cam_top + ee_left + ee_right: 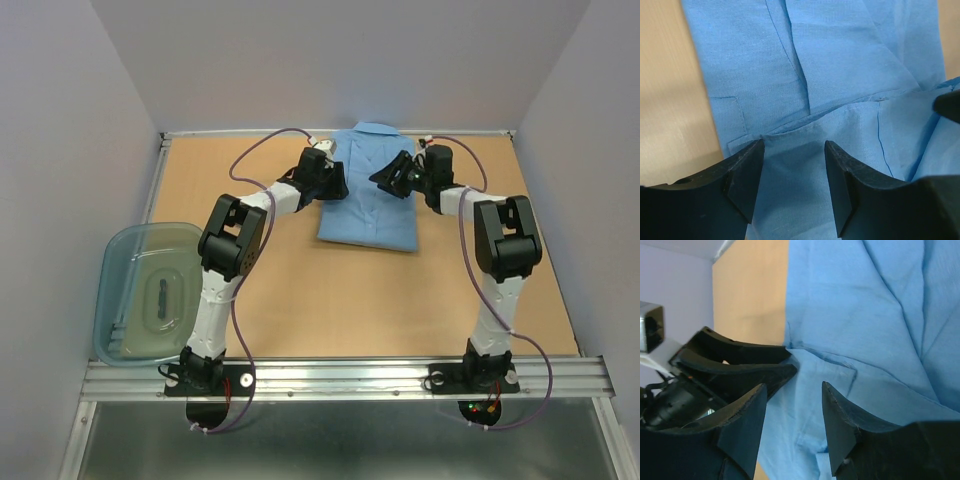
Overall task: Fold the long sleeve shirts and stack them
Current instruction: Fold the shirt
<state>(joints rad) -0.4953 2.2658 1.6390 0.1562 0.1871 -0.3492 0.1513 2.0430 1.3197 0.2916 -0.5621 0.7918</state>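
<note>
Tub (125,262): 1 dark item (163,298); shirt (370,205) outside.

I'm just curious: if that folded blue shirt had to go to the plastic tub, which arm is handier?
Probably left: the tub sits by the left arm's base, and the left pincer hangs open near the shirt's left edge.

Top view looks down; both wrist views closely share the shirt (840,60).

No text, label, brand, number or sign can be read on the shirt (365,208), the near-left plastic tub (108,300) or the near metal rail (340,376).
</note>
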